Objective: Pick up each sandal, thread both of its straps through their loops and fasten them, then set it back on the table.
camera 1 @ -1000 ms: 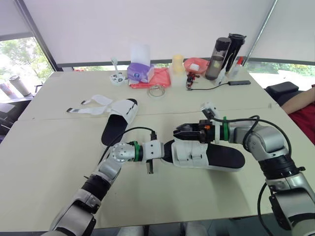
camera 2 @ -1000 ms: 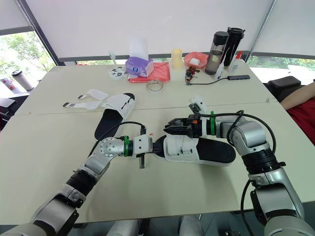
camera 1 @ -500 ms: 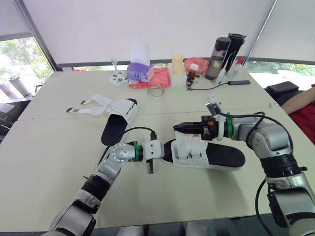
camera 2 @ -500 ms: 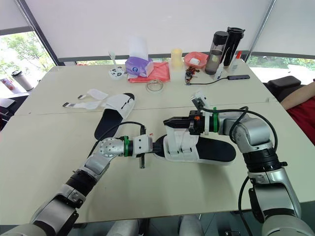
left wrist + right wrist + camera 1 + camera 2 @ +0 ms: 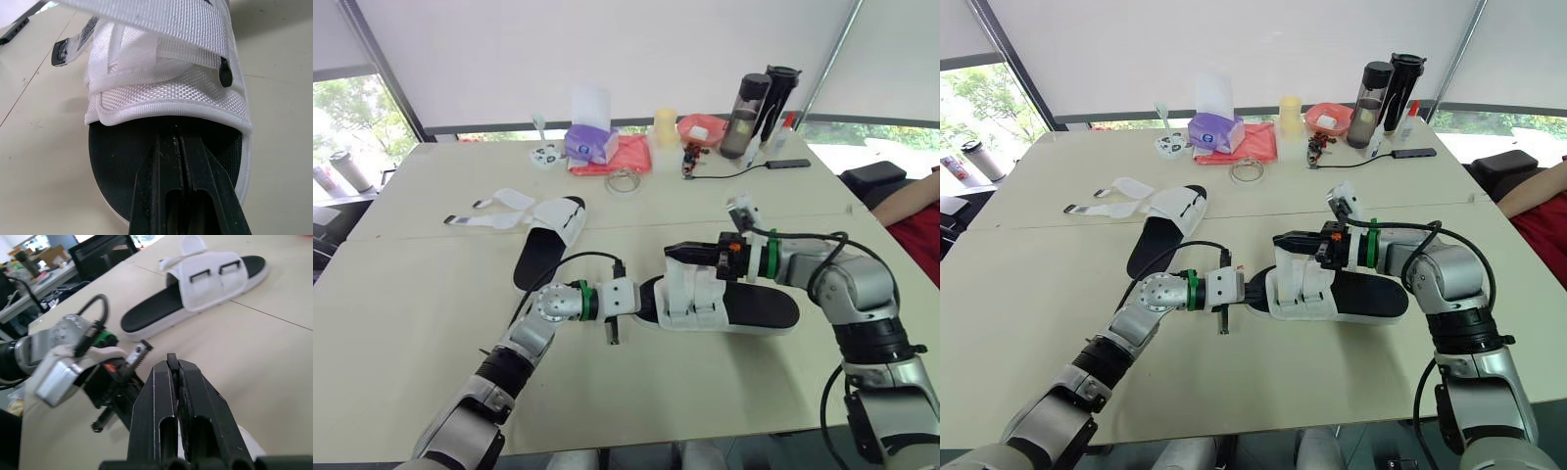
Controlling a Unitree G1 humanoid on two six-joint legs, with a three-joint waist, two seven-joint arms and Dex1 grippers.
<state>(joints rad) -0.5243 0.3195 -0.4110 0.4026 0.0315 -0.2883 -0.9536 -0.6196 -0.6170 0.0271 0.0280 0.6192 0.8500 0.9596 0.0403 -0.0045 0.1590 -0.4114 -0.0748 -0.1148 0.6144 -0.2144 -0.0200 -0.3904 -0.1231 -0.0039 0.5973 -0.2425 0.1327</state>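
The near sandal (image 5: 754, 305), black sole and white upper (image 5: 166, 93), lies flat mid-table. My left gripper (image 5: 641, 299) is shut on its toe end, fingers (image 5: 195, 166) reaching over the black footbed under the upper. Just above the upper, my right gripper (image 5: 672, 254) is shut on a white strap (image 5: 672, 284) that rises from the upper to its tips. Its fingers (image 5: 161, 396) are pressed together. The second sandal (image 5: 548, 240) lies farther back on the left, its two straps (image 5: 494, 211) loose and spread on the table.
Along the far edge of the table (image 5: 401, 323) stand a purple tissue box (image 5: 590, 142), a red cloth (image 5: 628, 155), a tape roll (image 5: 625, 181), a pale cup (image 5: 667, 127) and two dark bottles (image 5: 744, 117). A person's arm (image 5: 906, 201) rests at the right.
My right gripper has closed on a strap, pulled it up off the upper and drifted slightly toward the heel. The sandal now lies flatter. The left gripper has stayed at the toe.
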